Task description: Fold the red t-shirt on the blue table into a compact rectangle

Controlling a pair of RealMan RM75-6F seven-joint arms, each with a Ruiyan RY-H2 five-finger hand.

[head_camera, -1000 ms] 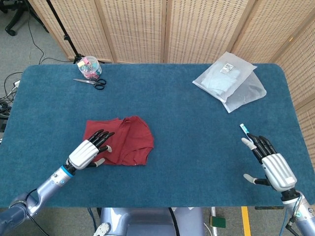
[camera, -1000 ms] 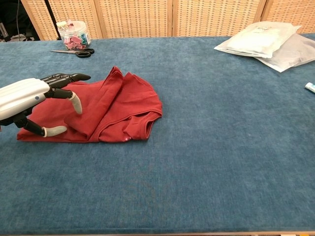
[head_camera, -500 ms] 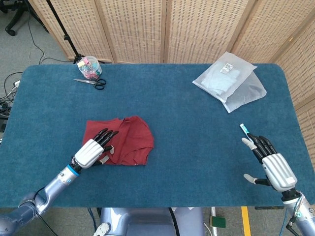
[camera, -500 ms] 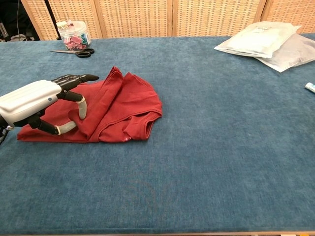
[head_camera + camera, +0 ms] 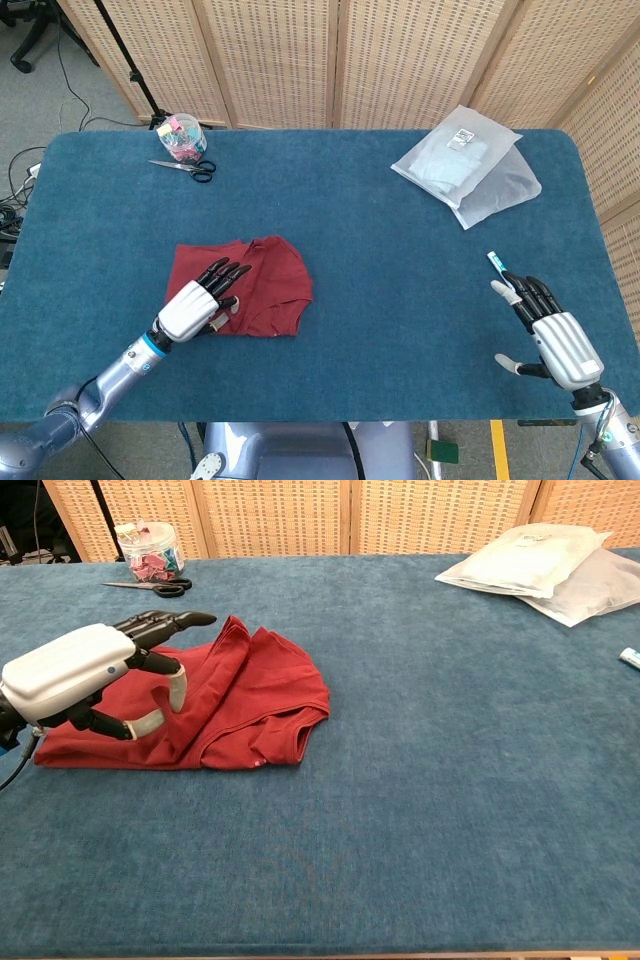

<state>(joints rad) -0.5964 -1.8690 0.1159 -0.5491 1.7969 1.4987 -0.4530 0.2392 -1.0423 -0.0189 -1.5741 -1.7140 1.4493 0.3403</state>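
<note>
The red t-shirt [image 5: 250, 285] lies bunched and partly folded on the blue bench [image 5: 360, 230], left of the middle and toward the near edge. Ridges of cloth run across its top, and the neckline shows at its near right corner in the chest view.

The left hand [image 5: 197, 304] is over the near left part of the shirt, palm down, with its dark fingers [image 5: 165, 626] stretched out across the cloth and spread; they grasp nothing. Whether the fingertips touch the fabric cannot be told.

The right hand [image 5: 548, 330] sits at the near right of the bench, well apart from the shirt, its fingers released and spread, holding nothing. Just beyond its fingertips lies a small white tube [image 5: 497, 263] with a blue end.

At the far right are two clear plastic bags [image 5: 465, 165], one overlapping the other. At the far left stands a clear jar [image 5: 181, 138] of coloured bits, with scissors [image 5: 185, 168] lying just in front of it.
</note>
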